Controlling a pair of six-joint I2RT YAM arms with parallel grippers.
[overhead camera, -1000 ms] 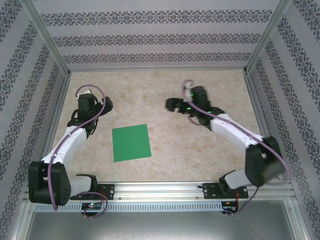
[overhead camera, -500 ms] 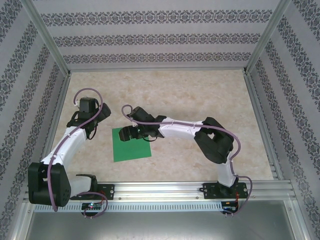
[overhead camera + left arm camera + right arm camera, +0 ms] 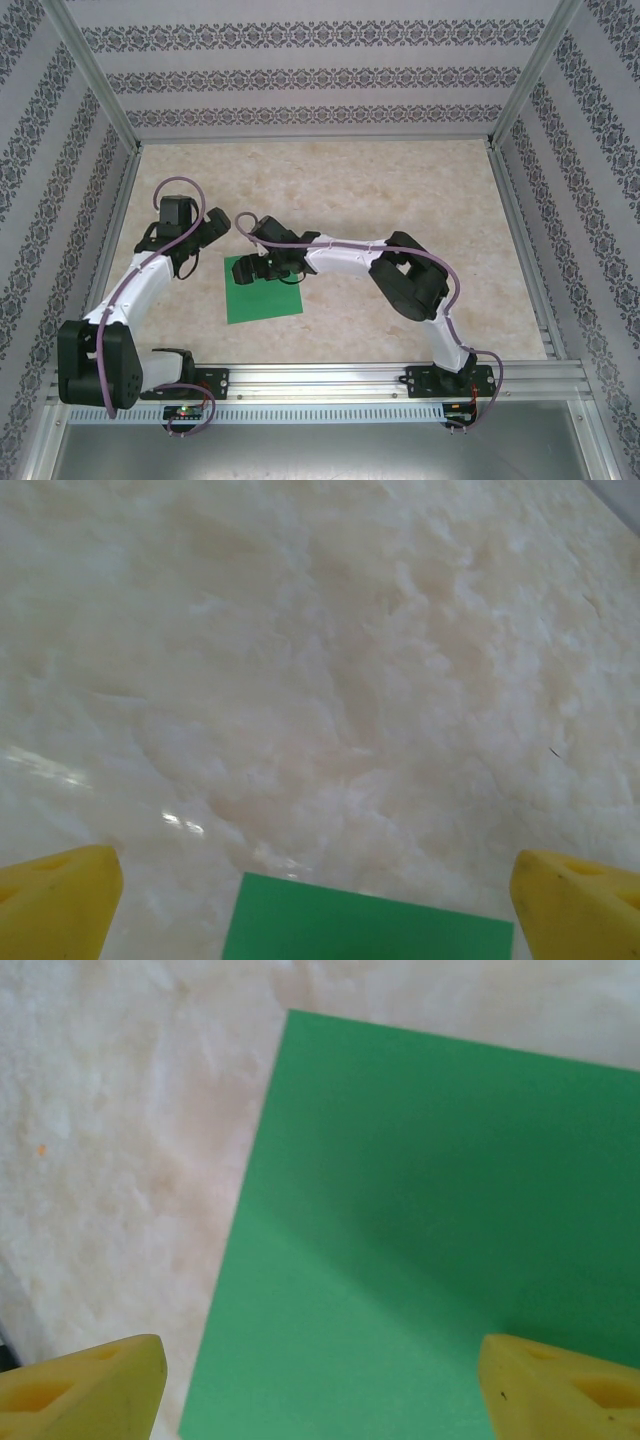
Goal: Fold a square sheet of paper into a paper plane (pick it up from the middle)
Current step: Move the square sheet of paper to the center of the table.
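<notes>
The square sheet of paper (image 3: 265, 298) is bright green and lies flat and unfolded on the marbled table, left of centre. My right gripper (image 3: 250, 270) hovers over its far left corner, open, with the yellow fingertips (image 3: 80, 1390) straddling the sheet (image 3: 430, 1210) and nothing between them. My left gripper (image 3: 216, 228) hangs just beyond the sheet's far left corner, wide open and empty. In the left wrist view the sheet's edge (image 3: 365, 930) lies between the left gripper's (image 3: 320, 910) yellow fingertips (image 3: 55, 900). The paper plane is not folded yet.
Patterned walls with metal posts (image 3: 100, 90) close in the table (image 3: 400, 190) on three sides. An aluminium rail (image 3: 320, 378) with both arm bases runs along the near edge. The right arm (image 3: 400, 275) stretches across the middle of the table.
The right arm has swung from the back right across to the left and now hangs over the sheet's corner. The left gripper has shifted slightly right.
</notes>
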